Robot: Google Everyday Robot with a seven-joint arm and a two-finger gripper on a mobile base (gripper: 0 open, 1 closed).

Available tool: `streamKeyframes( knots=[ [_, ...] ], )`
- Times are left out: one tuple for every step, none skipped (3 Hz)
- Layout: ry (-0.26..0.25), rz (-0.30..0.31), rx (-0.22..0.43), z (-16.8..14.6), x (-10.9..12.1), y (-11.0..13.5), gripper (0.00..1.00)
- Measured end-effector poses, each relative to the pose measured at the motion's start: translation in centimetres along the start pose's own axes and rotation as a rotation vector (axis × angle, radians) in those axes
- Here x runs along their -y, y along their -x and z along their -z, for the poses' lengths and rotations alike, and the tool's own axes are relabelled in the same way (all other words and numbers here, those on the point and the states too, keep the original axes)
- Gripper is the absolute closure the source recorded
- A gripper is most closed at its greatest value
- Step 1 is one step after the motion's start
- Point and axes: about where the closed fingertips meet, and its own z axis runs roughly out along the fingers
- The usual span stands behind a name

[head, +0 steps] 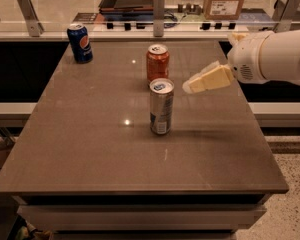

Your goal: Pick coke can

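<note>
The coke can [157,62], short and orange-red with a silver top, stands upright on the brown table [90,149] toward the back middle. My gripper [190,86] reaches in from the right on a white arm, its cream-coloured tip pointing left. It hangs above the table, a little to the right of the coke can and slightly nearer the camera, touching nothing.
A taller slim silver can [161,106] stands just in front of the coke can, to the left of the gripper's tip. A blue Pepsi can [80,43] stands at the back left corner. A rail with posts and a cardboard box [225,0] lie beyond the table's far edge.
</note>
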Motion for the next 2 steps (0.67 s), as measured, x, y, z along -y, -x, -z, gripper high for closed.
streamKeyframes(
  knots=[
    [0.016, -0.029, 0.093, -2.4, 0.4, 1.3, 0.0],
    [0.053, -0.071, 0.169, -4.9, 0.2, 1.8, 0.0]
  ],
)
